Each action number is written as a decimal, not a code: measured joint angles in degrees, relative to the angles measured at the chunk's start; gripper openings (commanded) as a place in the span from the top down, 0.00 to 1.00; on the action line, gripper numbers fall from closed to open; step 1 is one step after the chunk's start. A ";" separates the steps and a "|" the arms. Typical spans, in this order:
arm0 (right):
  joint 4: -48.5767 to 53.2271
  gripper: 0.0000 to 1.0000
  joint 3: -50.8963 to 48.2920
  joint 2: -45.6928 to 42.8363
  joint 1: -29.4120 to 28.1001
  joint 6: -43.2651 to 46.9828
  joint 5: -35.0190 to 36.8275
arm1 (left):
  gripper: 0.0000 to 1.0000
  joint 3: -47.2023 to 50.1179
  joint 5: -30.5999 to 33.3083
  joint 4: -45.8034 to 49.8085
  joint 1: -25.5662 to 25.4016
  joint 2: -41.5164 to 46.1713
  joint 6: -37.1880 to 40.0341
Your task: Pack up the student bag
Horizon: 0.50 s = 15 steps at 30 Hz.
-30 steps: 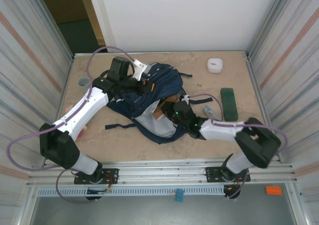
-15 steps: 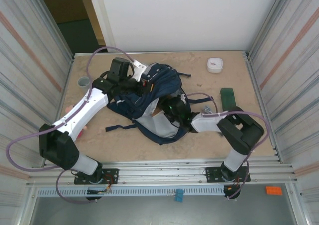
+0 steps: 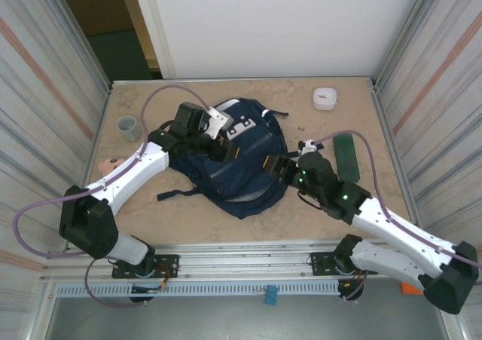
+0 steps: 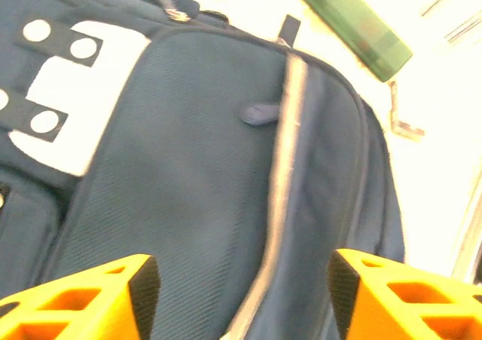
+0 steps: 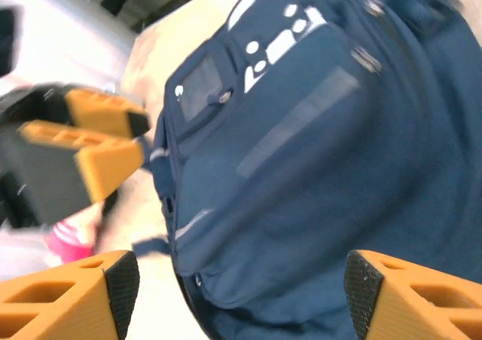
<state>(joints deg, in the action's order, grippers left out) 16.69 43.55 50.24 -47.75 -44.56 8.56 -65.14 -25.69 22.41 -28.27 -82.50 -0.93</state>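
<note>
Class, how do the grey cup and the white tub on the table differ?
The cup is grey, the tub white. The cup stands left of the backpack, the tub beyond its right side. The tub bears a pinkish mark; the cup looks plain. Both are small.

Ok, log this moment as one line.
left gripper: open | right gripper: open | navy blue fabric backpack: lying on table, unheld

Table [image 3: 173, 221], contents by position.
- Centre: student bag [image 3: 235, 166], lying flat.
- Over the bag's left rear part: left gripper [image 3: 228, 150].
- Over the bag's right part: right gripper [image 3: 273, 166].
- Left, well apart from the bag: cup [image 3: 128, 127].
- Right of the bag: case [image 3: 347, 156].
- Behind the case, near the rear edge: tub [image 3: 324, 98].
</note>
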 measured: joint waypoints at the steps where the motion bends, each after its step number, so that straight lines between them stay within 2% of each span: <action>1: 1.66 0.28 1.70 0.50 -0.90 5.35 -0.90 | 0.32 1.36 0.00 -0.15 1.14 1.07 -0.81; 4: 6.23 0.24 7.13 5.75 -4.59 20.50 -2.99 | 0.32 4.83 0.02 -0.26 4.92 5.09 -2.97; 8: 10.12 0.18 12.20 19.98 -11.89 39.80 -3.89 | 0.32 8.74 -0.02 -0.17 10.62 11.61 -5.42; 11: 11.43 0.16 12.31 29.03 -14.51 49.64 -4.33 | 0.31 11.87 -0.22 0.15 14.51 15.45 -7.17; 15: 11.30 0.18 11.54 34.86 -14.51 58.01 -4.07 | 0.31 16.20 -0.87 1.36 18.29 18.23 -9.53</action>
<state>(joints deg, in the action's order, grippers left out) 27.99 55.09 85.10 -62.26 13.45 4.49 -48.95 -26.57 23.77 -9.98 -64.27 -10.46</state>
